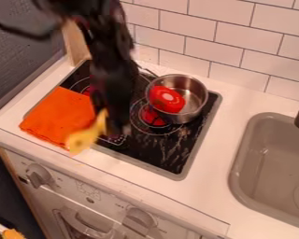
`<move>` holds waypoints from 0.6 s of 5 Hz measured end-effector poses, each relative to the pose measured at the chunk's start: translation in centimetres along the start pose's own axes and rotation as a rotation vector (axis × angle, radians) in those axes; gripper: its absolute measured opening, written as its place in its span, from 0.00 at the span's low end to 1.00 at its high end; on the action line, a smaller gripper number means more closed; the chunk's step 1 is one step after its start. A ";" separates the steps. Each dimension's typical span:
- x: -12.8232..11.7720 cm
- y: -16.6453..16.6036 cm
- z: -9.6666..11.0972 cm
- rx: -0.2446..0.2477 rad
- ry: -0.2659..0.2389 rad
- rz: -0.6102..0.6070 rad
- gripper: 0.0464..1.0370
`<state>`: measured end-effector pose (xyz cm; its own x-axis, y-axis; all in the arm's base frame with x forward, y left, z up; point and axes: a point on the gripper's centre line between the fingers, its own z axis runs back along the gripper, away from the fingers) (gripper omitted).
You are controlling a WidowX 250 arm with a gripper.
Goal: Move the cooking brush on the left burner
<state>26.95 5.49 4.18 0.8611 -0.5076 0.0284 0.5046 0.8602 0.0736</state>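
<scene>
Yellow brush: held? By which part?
Looks held: the gripper appears to have the yellow brush by its narrow upper end; exact contact can't be told.

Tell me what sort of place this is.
Most likely a toy kitchen, judging by the black stovetop with a metal pot on it, the sink and the tiled wall.

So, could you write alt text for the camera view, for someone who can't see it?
A black robot arm hangs over a toy stove, a yellow brush at its lower end. An orange cloth lies on the stove's left, a pot with something red inside on its right; a sink is farther right.
</scene>
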 end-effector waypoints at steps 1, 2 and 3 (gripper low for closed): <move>-0.3 5.0 2.6 0.041 -0.046 0.118 0.54; 0.3 8.2 1.2 0.026 -0.039 0.182 0.54; 1.0 11.3 -0.6 0.044 -0.012 0.227 0.54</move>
<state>33.57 14.76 4.43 0.9513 -0.3023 0.0606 0.2949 0.9495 0.1071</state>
